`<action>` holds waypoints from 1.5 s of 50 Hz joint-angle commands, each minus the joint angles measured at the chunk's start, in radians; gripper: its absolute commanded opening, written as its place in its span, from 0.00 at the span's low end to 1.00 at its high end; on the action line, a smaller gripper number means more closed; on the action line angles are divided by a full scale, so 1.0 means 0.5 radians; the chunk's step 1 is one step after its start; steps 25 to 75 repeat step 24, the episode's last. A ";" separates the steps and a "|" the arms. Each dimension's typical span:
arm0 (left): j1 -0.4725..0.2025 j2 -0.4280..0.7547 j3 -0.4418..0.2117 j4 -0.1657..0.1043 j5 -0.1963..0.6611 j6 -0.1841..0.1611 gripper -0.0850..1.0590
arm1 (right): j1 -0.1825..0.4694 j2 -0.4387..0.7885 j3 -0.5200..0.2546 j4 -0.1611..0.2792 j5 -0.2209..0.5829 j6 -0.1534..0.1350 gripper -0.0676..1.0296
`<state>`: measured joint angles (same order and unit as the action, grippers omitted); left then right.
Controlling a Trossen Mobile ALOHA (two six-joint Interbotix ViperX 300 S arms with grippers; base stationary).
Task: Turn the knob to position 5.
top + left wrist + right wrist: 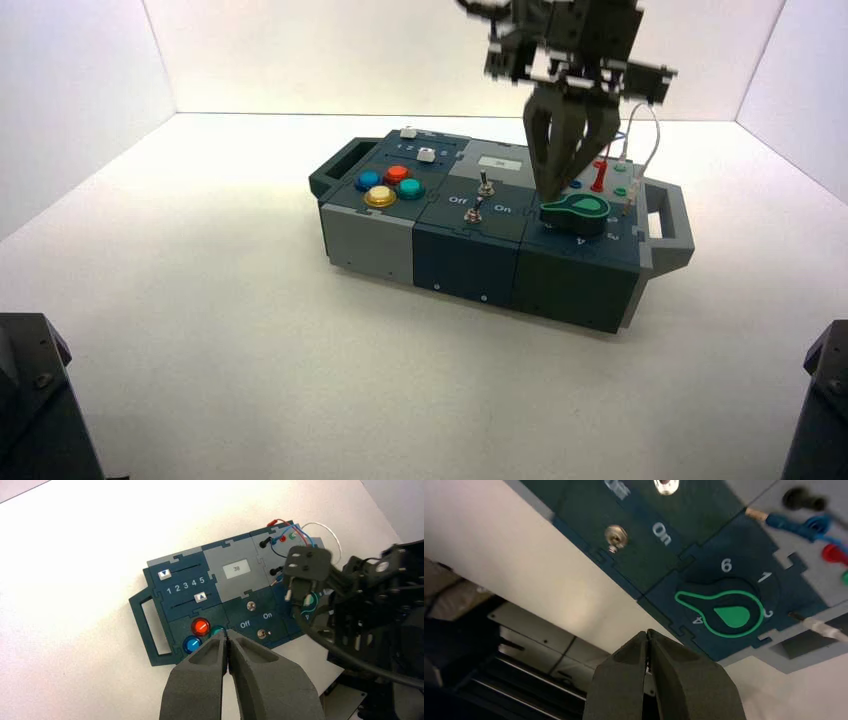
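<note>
The green teardrop knob (577, 212) sits on the right-hand dark teal block of the box (470, 255). In the right wrist view the knob (725, 613) lies with its pointed tip between the white digits 6 (726, 565) and 4 (697, 620); the numeral 5 itself does not show there. My right gripper (553, 193) hangs shut just above the knob's tip side, holding nothing, and its own view shows the right gripper (647, 632) apart from the knob. My left gripper (227, 636) is shut and empty, held high over the box's coloured-button end.
Two metal toggle switches (483, 186) stand by the Off/On lettering. Coloured push buttons (397, 174), two sliders (164, 574) and a small display (236, 569) fill the other blocks. Wires (640, 130) plug in behind the knob. Handles (672, 215) stick out at both ends.
</note>
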<state>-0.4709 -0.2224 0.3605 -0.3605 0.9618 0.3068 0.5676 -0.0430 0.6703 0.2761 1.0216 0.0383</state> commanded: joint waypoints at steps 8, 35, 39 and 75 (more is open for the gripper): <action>-0.003 -0.049 -0.046 -0.015 -0.012 -0.009 0.07 | 0.012 -0.249 -0.089 -0.003 -0.015 0.009 0.04; -0.003 -0.052 -0.046 -0.015 -0.009 -0.009 0.07 | 0.012 -0.291 -0.058 -0.012 -0.031 0.009 0.04; -0.003 -0.052 -0.046 -0.015 -0.009 -0.009 0.07 | 0.012 -0.291 -0.058 -0.012 -0.031 0.009 0.04; -0.003 -0.052 -0.046 -0.015 -0.009 -0.009 0.07 | 0.012 -0.291 -0.058 -0.012 -0.031 0.009 0.04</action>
